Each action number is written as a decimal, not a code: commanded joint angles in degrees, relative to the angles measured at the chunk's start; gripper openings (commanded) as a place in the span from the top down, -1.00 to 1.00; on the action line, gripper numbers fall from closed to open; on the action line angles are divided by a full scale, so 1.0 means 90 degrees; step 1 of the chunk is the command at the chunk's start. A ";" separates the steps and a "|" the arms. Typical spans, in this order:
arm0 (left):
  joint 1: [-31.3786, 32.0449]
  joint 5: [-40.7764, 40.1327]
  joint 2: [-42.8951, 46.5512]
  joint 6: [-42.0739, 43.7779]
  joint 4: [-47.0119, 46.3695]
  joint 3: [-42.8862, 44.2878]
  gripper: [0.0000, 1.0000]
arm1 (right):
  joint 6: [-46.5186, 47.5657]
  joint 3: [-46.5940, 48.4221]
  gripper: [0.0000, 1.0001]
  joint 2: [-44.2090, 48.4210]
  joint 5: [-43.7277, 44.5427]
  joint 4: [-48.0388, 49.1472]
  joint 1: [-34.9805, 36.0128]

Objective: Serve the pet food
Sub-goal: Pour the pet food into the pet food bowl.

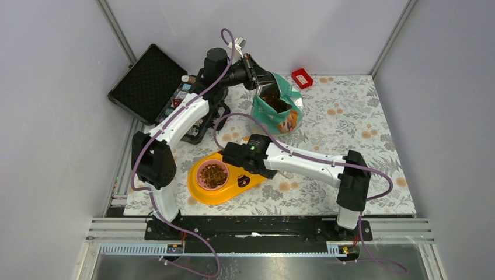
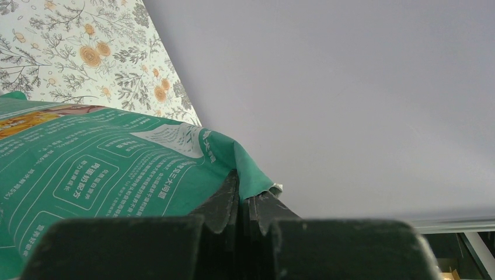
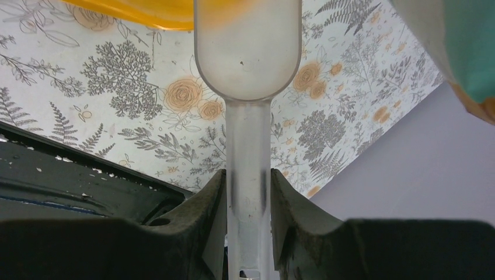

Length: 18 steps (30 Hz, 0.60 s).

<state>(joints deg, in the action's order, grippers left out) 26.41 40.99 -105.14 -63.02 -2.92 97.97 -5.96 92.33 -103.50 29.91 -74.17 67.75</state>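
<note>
Two deposits of pet food (image 1: 213, 174) are visible: dark-brown pellets in the pink bowl (image 1: 199, 175), and more inside the open pouch (image 1: 280, 114) beyond the bowl. The left pincer (image 2: 242, 201) is clamped on the pouch rim. The right pincer (image 3: 248, 186) grips a translucent scoop (image 3: 248, 52) by its handle beside the bowl. The scoop front is cut off, and its contents are indeterminate.

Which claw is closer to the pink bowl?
Right. The right claw, holding a scoop, is just beside the bowl; the left claw is farther back, clamped on the edge of the food bag.
</note>
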 commanded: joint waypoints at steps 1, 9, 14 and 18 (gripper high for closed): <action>-0.0269 -0.0187 0.0550 -0.0028 -0.0758 0.0032 1.00 | -0.0050 0.0655 1.00 0.0328 0.0356 -0.0276 0.0070; -0.0269 -0.0187 0.0631 -0.0014 -0.0708 0.0013 1.00 | -0.0314 0.0160 1.00 0.0329 -0.0064 -0.0065 0.0084; -0.0269 -0.0228 0.0618 -0.0078 -0.0735 0.0051 1.00 | -0.0452 0.0277 1.00 0.0767 0.0102 -0.0186 0.0100; -0.0259 -0.0176 0.0651 -0.0131 -0.0783 0.0016 1.00 | -0.0489 0.0391 1.00 0.1369 -0.0481 -0.0182 0.0116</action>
<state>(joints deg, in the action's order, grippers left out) 26.41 40.95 -104.95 -63.29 -3.07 97.82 -8.86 93.56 -99.33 29.47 -74.50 68.01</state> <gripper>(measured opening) 0.032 0.343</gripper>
